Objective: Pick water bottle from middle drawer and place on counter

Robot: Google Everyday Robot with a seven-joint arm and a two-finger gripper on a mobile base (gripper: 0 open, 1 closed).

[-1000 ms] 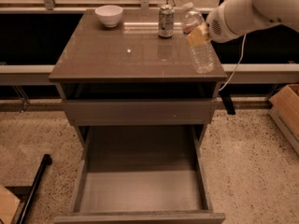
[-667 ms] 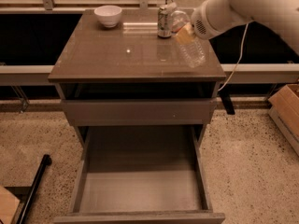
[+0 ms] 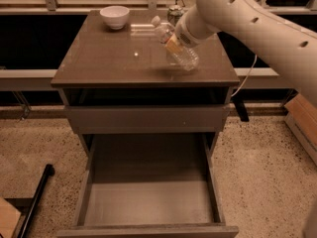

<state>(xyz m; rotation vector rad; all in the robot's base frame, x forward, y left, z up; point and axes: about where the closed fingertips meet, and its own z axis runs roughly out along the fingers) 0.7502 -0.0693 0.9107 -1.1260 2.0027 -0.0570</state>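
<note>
One view only, looking down on the cabinet from the front. The gripper (image 3: pixel 173 42) sits at the end of the pale arm (image 3: pixel 247 24), which reaches in from the upper right, and hangs above the right rear part of the counter (image 3: pixel 109 58). It is pinched around the middle of the water bottle (image 3: pixel 184 57). A tan pad lies across the bottle's body at the label band, and the jaws are spread no wider than the bottle itself.

The bottle is tilted, with its white cap up and toward the rear left and its ribbed base down toward the front right. The base is low over the glossy slab, with a dark shadow just to its left. Whether it touches the surface cannot be told.

Behind the arm's wrist, a silvery can (image 3: pixel 174 12) stands at the counter's back edge, partly hidden. A white bowl (image 3: pixel 114 16) sits on the rear left corner, well apart from the bottle.

Below the counter is a shallow drawer (image 3: pixel 148 119) with a plain front panel. Under that, the middle drawer (image 3: pixel 148 202) is pulled far out toward the camera, showing its tall side walls and pale flat bottom. A thin cable (image 3: pixel 246 76) hangs beside the cabinet's right edge. A black pole (image 3: pixel 37 192) lies on the speckled floor (image 3: pixel 262 172) at lower left.
</note>
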